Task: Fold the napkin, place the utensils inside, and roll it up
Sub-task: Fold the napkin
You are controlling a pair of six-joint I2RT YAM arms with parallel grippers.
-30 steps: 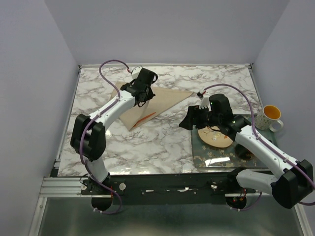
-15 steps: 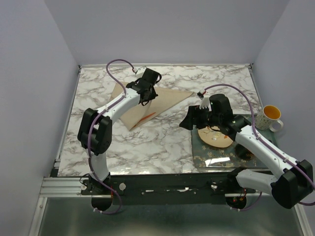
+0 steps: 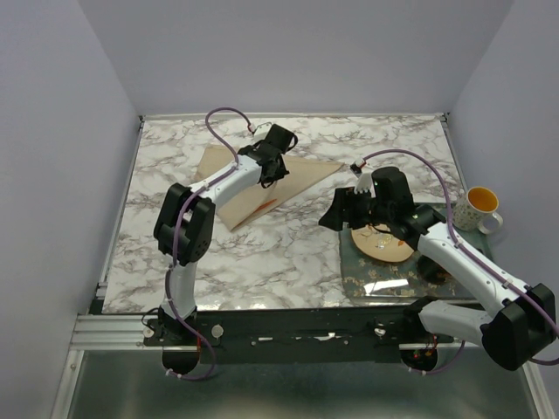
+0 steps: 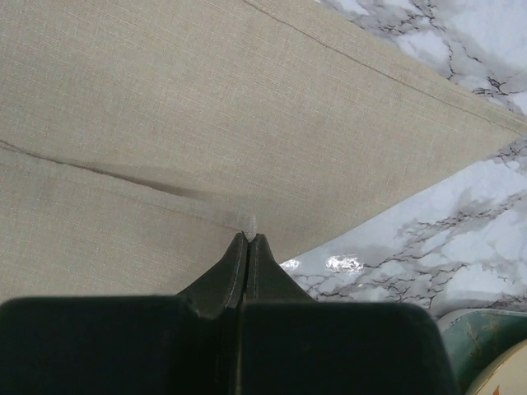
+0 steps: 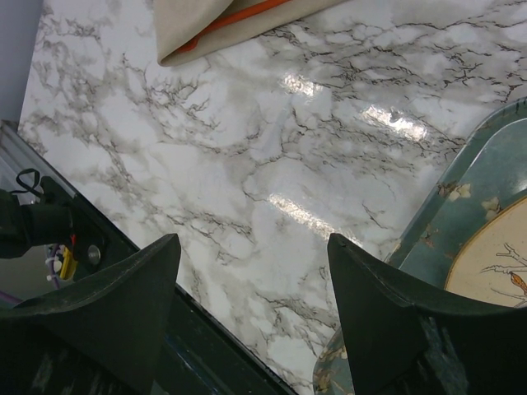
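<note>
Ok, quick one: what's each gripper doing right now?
Left gripper: closed, pinching a fold of the napkin.
Right gripper: open, holding nothing.

Overhead onto table (image 3: 288, 253), left wrist close over napkin (image 4: 206, 107), right wrist higher, probably sharing napkin's edge.

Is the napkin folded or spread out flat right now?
Folded. The napkin lies as a triangle, a layer's edge crosses it, and the utensil pokes out from between its layers.

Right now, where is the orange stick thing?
In the top view, the orange utensil lies left of centre, peeking out from the folded napkin near its front edge.
</note>
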